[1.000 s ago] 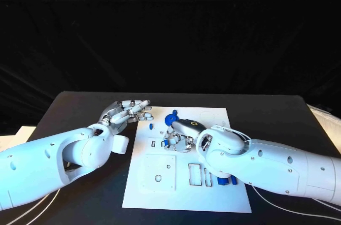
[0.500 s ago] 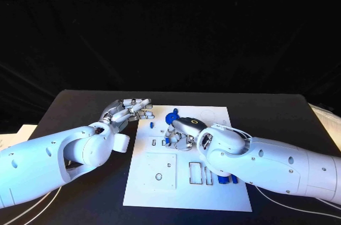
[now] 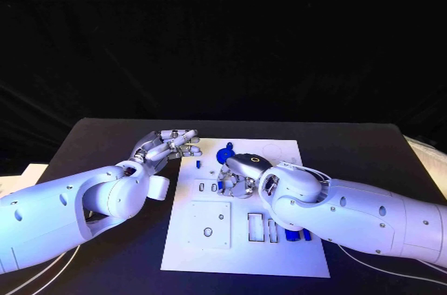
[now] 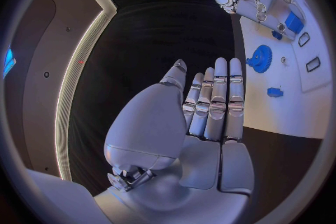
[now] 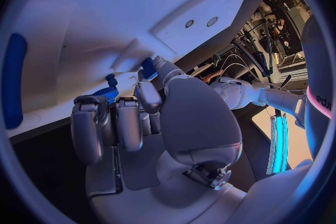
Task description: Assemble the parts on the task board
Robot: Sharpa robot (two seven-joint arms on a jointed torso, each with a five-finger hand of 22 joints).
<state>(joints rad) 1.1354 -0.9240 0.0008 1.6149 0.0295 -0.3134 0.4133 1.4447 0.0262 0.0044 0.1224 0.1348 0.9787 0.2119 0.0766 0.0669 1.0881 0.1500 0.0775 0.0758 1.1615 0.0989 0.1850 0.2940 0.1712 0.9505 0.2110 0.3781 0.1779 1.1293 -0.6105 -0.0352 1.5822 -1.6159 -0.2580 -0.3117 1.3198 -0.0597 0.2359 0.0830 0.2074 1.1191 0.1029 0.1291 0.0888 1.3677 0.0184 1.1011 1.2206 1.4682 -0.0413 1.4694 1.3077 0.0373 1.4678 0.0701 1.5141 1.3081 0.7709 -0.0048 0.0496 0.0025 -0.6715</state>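
1. task board – white plate mid table, long side running away from the robot; blue gear stands near its far end, more blue parts by the near right edge, empty slots between.
2. right hand – low over the board's upper middle, fingers curled in. wrist view shows a small blue part pinched at the fingertips, close to the board surface.
3. left hand – flat, fingers straight and pressed together, holding nothing, hovering at the board's far left edge.
4. doing it well, imo: line the part up square w/ its slot before pushing, go down slow, keep the pinch light so it doesn't tilt; left hand could steady the board.
5. vs 1 s ago: almost no change. right hand sits a touch further right, left hand same pose, parts haven't moved.
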